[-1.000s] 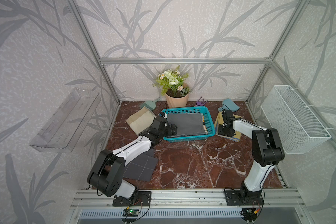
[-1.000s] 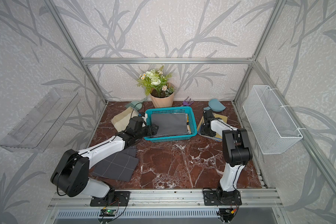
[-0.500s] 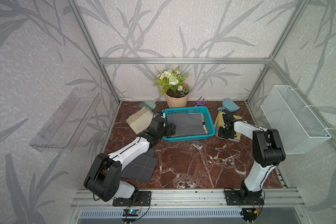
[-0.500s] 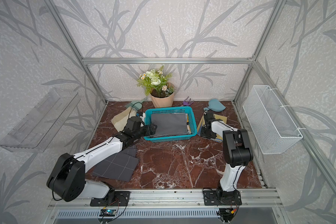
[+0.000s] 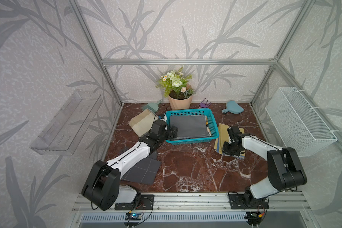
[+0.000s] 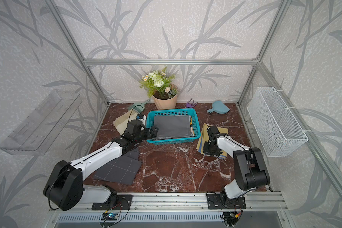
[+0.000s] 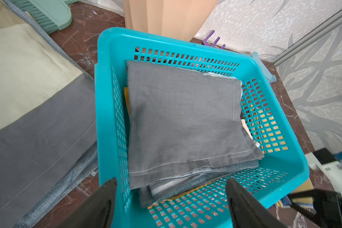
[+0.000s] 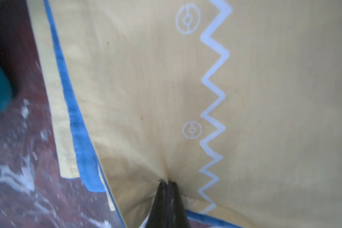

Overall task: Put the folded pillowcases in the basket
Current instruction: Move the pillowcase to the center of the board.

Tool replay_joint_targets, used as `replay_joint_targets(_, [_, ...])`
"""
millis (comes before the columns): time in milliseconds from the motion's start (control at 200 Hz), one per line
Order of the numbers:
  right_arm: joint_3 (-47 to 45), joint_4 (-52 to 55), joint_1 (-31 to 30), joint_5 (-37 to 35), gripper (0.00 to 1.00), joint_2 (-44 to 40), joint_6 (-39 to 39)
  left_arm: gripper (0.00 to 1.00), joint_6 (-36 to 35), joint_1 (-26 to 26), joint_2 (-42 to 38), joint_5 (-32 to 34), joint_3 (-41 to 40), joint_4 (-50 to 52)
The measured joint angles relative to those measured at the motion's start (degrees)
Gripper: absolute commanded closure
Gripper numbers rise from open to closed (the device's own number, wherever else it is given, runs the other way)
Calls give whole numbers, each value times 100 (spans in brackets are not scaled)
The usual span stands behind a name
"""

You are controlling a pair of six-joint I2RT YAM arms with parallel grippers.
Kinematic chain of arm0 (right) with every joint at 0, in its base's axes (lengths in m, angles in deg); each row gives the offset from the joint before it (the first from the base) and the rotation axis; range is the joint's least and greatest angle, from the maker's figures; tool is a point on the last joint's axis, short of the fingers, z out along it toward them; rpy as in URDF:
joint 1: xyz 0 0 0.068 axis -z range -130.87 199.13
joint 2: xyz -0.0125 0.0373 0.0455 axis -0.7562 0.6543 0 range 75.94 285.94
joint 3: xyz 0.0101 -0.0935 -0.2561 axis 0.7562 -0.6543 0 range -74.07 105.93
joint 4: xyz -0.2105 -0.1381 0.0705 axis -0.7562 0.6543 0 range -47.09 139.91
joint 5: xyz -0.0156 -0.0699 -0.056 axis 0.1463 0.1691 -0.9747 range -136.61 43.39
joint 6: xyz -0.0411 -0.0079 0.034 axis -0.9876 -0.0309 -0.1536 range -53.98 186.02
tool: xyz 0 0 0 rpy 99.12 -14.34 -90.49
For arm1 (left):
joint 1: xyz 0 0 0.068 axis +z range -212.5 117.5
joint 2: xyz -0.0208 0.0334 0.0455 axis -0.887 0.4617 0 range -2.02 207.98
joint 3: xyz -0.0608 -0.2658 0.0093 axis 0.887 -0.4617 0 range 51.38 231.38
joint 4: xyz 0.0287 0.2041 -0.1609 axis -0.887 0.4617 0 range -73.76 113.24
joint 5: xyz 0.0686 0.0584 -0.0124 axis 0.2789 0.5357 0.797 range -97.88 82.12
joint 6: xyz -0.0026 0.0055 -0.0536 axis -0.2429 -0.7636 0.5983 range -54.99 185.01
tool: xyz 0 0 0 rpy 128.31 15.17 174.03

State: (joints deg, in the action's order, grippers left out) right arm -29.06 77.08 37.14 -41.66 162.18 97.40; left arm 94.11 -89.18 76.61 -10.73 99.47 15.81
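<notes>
Both arms start at the near edge of the worktop (image 5: 186, 169). The left arm (image 5: 130, 156) lies low and stretched out from 7 o'clock toward 12. It passes over a dark grey cloth with thin pale lines (image 5: 144, 170), which is spread flat at 8 o'clock. Its wrist slants down and the left fingers (image 5: 173, 132) point toward 3 o'clock, spread wide and holding nothing. In the left wrist view they straddle the near left corner of the basket (image 7: 105, 118), one outside the side wall and the other over the latticed floor. I cannot tell whether they touch the plastic.

The right arm (image 5: 259, 145) stands at 5 o'clock with its elbow folded high. Its white forearm runs toward 10 o'clock and its wrist tips steeply down. The right fingers (image 8: 167, 188) are closed tight, pinching a pucker in the top layer of the yellow pillowcase (image 8: 136, 88). That pillowcase, edged in blue with a white zigzag, lies folded flat at 2 o'clock, just beside the basket's right end. Its long axis runs roughly 6 to 12.

The basket sits a little beyond the middle, its long side running 9 to 3. Inside it the grey pillowcase (image 7: 176, 118) lies folded on top of other folded cloths, its longer side along the basket's.

Farther back are a beige cloth (image 5: 142, 122) at 10 o'clock, a brush (image 5: 152, 107) at 11, a flowerpot (image 5: 180, 102) at 12 and a dustpan (image 5: 234, 107) at 1.
</notes>
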Motion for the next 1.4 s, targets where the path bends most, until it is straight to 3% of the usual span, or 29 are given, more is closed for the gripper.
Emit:
replay_joint_targets(170, [-588,404,-868,116,100,-898,588,12,0,0,-74,24,-35,35])
replay_joint_targets(405, [-942,350,-2697,59,100,-1491,1698,11,-2,0,-278,138,-37,90])
replay_joint_targets(600, [-791,11,-3353,17,100,-898,2184,11,0,0,-343,168,-72,149])
replay_joint_targets(915, [750,-514,-4131,13,100,756,2170,7,0,0,-767,341,-212,345])
replay_joint_targets(990, [1130,-651,-4260,55,82,1097,2131,7,4,0,-933,407,-284,385])
replay_joint_targets(1080, [1539,-846,-4356,162,74,1473,2076,6,31,-2,-1137,468,-380,428])
replay_joint_targets(1160, [1840,-975,-4426,192,38,1735,1998,6,70,-2,-1274,492,-479,481])
replay_joint_targets(1240, [2151,-992,-4487,197,16,1888,1853,5,136,-2,-1381,492,-608,511])
replay_joint_targets(1400, [2387,-916,-4572,39,4,1672,1486,4,286,-7,-1558,479,-894,636])
